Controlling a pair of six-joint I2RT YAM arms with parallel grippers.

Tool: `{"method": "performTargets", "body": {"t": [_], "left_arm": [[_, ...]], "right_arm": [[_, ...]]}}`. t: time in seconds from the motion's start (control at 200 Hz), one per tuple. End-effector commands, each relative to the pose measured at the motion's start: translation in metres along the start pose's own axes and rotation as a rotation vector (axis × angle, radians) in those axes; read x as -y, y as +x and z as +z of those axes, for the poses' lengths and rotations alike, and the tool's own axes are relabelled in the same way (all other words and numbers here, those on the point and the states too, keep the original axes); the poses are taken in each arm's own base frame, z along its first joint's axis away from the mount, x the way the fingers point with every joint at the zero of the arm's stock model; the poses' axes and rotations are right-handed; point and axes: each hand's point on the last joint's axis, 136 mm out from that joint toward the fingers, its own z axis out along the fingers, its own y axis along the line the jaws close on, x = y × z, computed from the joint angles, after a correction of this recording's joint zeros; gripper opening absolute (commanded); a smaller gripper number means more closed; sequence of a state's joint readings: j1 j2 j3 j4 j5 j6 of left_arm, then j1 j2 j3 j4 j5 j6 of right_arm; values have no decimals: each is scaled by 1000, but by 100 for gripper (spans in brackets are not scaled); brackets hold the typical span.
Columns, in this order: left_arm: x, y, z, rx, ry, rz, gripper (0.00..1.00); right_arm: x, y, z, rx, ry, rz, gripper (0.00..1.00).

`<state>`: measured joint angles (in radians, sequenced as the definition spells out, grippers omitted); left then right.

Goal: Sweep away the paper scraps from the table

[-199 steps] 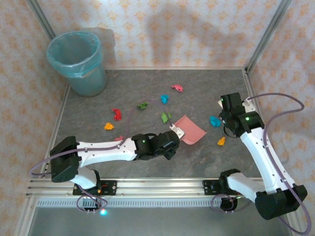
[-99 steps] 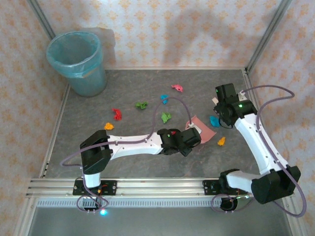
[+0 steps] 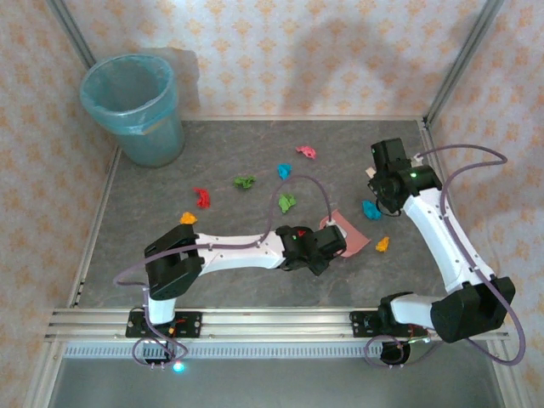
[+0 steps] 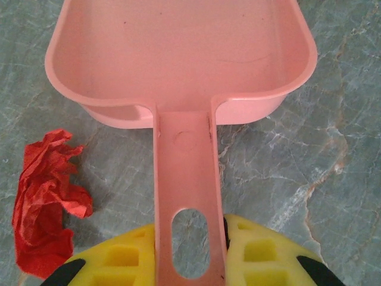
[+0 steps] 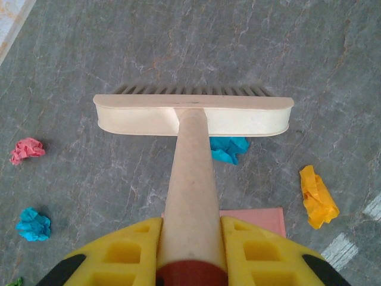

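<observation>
In the top view, paper scraps lie over the table (image 3: pixel 357 144): pink (image 3: pixel 306 152), blue (image 3: pixel 284 171), two green (image 3: pixel 245 181) (image 3: pixel 287 202), red (image 3: pixel 201 197), orange (image 3: pixel 188 218). Another blue scrap (image 3: pixel 371 208) and an orange one (image 3: pixel 383 245) lie by the pink dustpan (image 3: pixel 352 236). My left gripper (image 4: pixel 190 250) is shut on the dustpan's handle (image 4: pixel 187 173), with a red scrap (image 4: pixel 47 202) just left of it. My right gripper (image 5: pixel 190 250) is shut on a brush handle; the brush head (image 5: pixel 193 114) stands just beyond the blue scrap (image 5: pixel 229 149).
A blue-lined bin (image 3: pixel 132 106) stands at the back left corner. Aluminium rails and patterned walls edge the table. In the right wrist view the dustpan's lip (image 5: pixel 256 217) lies near the fingers, with an orange scrap (image 5: pixel 318 196) to the right.
The left arm has carried the dustpan to the right, toward the blue and orange scraps. The right arm has drawn the brush slightly back and left.
</observation>
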<state>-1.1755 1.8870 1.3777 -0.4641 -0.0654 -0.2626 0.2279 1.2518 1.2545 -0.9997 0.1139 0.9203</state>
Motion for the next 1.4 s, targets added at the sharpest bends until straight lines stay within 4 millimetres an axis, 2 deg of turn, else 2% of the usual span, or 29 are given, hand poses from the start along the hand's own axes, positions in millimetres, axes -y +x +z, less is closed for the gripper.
{"method": "performTargets", "body": {"t": [0.0, 0.045, 0.075, 0.145, 0.26, 0.27, 0.29, 0.345, 0.48, 0.51, 0.676, 0.866, 1.091, 1.271, 1.396], "left_arm": [[-4, -1, 15, 32, 12, -15, 0], [-4, -3, 16, 40, 15, -19, 0], [-4, -5, 15, 42, 12, -18, 0], [-6, -5, 13, 35, -4, 0, 0], [-11, -6, 13, 40, -25, 5, 0], [-11, -1, 21, 21, -30, 7, 0], [-11, 1, 25, 14, -29, 6, 0], [-10, 1, 28, 8, -21, -2, 0], [-15, 2, 34, -1, -26, -14, 0], [-15, 1, 33, 5, -23, -19, 0], [-20, -1, 30, 19, -31, -22, 0], [-25, -2, 33, 30, -33, -41, 0], [-34, 0, 43, 16, -46, -61, 0], [-38, -1, 45, 12, -34, -85, 0], [-39, 2, 50, -2, -24, -96, 0]], "right_arm": [[2, -3, -6, 14, -56, 48, 0], [4, 0, 2, -4, -58, 55, 0], [4, -1, -3, -5, -95, 71, 0], [6, -1, 4, -28, -114, 95, 0], [1, -2, 13, -55, -135, 96, 0], [1, -2, 14, -59, -132, 94, 0], [1, -1, 14, -65, -128, 89, 0], [0, -2, 11, -72, -128, 85, 0], [-3, 9, 23, -114, -143, 111, 0], [-4, 7, 15, -102, -175, 118, 0], [0, 7, 14, -99, -164, 145, 0], [-10, 21, 4, -157, -227, 164, 0], [-5, 41, -18, -207, -258, 157, 0], [2, 21, -43, -103, -319, 159, 0], [0, 10, -35, -62, -302, 156, 0]]}}
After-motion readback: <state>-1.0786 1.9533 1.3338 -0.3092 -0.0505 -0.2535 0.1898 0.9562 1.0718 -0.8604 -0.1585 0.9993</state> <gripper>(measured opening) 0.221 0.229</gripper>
